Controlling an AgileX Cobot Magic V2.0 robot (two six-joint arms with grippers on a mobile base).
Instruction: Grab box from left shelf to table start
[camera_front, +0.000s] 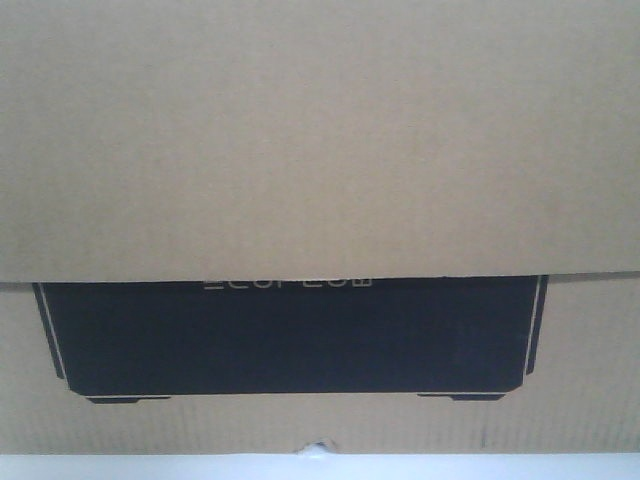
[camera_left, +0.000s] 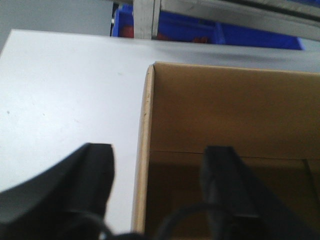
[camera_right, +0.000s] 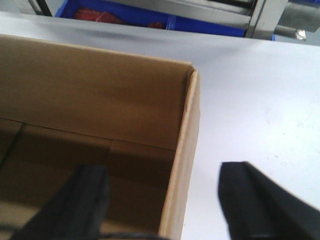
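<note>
The box (camera_front: 320, 140) stands on the white surface (camera_left: 65, 95), its open top showing a bare brown interior in both wrist views. In the front-facing view its cardboard fills nearly the whole frame: a plain flap or panel covers the upper part, and below it sits the black printed panel (camera_front: 290, 335) with a thin white outline and the top of the white lettering cut off by the cardboard edge above; a pale strip of the surface shows under the box's lower edge. The left gripper (camera_left: 155, 185) straddles the box's left wall, one finger outside over the surface and the other inside the box, jaws spread apart with the wall between them, not visibly pressed on it. The right gripper (camera_right: 165, 200) straddles the box's right wall the same way, jaws also apart. Beyond the box, past the far edge of the surface, stands the shelf (camera_left: 145, 17) with its metal uprights and rail, and blue bins (camera_right: 125, 17) behind it.
</note>
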